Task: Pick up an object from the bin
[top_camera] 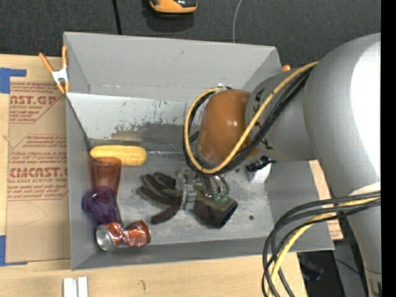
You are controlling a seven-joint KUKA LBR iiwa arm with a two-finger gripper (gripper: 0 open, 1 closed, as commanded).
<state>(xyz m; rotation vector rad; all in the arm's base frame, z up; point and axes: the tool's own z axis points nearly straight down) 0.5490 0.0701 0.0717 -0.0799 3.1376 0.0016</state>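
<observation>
Centrally, claw (pixel 199 193) hangs by dark glove (pixel 158 187) — bare bin (pixel 247 226) floor rightward.

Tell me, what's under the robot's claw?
Beneath the gripper lies a dark glove. The bin floor straight below the arm's orange cover is covered, so anything there can't be seen.

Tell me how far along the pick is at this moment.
Done: the gripper is down in the bin, over the middle of a dark glove. In hand: lining up on the glove. Left: the grasp and lift, as it lies on the bin floor, like the yellow corn cob and crushed red can.
</observation>
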